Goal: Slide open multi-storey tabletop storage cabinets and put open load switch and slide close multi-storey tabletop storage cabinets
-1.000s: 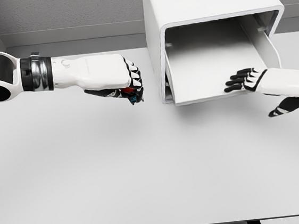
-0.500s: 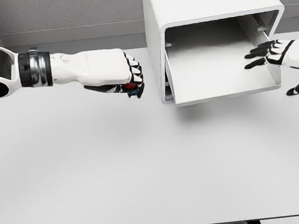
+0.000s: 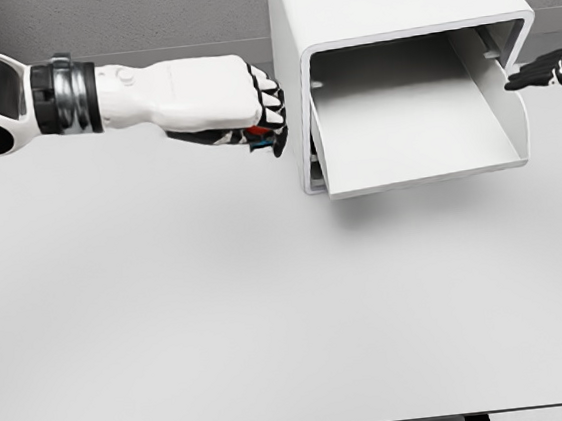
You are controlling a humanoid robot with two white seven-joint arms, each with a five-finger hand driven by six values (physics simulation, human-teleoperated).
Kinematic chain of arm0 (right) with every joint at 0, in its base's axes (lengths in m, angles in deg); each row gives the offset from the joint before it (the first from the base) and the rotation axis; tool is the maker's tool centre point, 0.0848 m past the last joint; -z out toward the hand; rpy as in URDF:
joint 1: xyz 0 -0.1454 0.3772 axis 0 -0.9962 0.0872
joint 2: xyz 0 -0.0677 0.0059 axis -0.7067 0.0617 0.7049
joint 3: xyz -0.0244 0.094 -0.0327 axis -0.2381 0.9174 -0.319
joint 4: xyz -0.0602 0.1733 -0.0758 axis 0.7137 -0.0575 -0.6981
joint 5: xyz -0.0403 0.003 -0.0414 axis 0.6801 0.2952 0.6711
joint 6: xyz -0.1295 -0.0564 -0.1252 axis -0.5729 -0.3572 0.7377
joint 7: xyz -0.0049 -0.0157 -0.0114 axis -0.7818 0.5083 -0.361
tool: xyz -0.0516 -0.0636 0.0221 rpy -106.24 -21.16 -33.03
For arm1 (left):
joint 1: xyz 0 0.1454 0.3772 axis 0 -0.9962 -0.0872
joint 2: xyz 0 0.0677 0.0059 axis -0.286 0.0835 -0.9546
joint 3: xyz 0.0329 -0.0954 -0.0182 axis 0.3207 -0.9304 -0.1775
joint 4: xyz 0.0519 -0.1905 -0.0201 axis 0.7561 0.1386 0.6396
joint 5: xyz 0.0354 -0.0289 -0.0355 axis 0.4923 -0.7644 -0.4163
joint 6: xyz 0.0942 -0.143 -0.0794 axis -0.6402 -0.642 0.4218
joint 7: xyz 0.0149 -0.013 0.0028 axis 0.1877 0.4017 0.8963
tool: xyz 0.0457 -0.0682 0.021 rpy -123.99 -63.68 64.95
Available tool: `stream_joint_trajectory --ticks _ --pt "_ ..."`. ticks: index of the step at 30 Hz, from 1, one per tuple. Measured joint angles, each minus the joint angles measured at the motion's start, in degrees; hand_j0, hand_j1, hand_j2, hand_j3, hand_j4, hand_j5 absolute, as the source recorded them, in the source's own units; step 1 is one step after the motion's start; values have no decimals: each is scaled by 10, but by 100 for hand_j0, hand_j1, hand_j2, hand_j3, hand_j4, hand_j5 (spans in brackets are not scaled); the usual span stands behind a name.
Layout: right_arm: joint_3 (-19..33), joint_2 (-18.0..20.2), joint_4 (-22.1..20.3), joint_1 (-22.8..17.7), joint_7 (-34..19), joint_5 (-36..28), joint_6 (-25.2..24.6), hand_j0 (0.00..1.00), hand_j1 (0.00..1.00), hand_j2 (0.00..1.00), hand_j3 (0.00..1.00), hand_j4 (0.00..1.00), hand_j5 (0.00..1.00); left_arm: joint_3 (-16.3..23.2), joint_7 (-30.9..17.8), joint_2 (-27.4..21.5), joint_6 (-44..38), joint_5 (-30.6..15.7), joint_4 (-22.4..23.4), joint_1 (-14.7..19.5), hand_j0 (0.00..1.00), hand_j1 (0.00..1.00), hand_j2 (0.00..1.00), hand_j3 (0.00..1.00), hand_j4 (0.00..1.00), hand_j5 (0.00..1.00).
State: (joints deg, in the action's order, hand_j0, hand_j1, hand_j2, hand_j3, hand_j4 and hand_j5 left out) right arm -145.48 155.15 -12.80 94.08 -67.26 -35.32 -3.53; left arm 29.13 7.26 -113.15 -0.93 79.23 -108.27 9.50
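Note:
The white storage cabinet point(image 3: 380, 4) stands at the back of the table, right of centre, with its drawer point(image 3: 415, 146) slid out toward me and nothing visible inside. My left hand point(image 3: 263, 112) hovers just left of the cabinet's side wall, fingers curled around a small red and blue load switch point(image 3: 264, 138) that peeks out below the knuckles. My right hand point(image 3: 553, 69) shows at the right edge, beside the cabinet's right wall, with its dark fingers extended and holding nothing.
The white table point(image 3: 222, 317) stretches wide in front of the cabinet. A grey wall point(image 3: 120, 21) runs behind it. The table's front edge lies near the bottom of the view.
My left hand has carried the switch right and slightly up, closer to the cabinet. My right hand has left the drawer front and drawn back to the right edge.

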Motion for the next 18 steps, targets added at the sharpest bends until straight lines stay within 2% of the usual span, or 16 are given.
stream_joint_trajectory --ticks 7,14,18 --pt "-14 -3 15 10 2 1 0 100 100 100 100 100 100 0 0 19 0 -18 -1 17 45 45 45 45 45 45" --pt "-41 -6 9 18 2 3 0 100 100 100 100 100 100 -1 6 21 0 -24 -4 34 45 45 45 45 45 45" --pt "-48 -6 6 20 7 3 0 100 100 100 100 100 100 0 7 41 0 -26 5 34 45 45 45 45 45 45"
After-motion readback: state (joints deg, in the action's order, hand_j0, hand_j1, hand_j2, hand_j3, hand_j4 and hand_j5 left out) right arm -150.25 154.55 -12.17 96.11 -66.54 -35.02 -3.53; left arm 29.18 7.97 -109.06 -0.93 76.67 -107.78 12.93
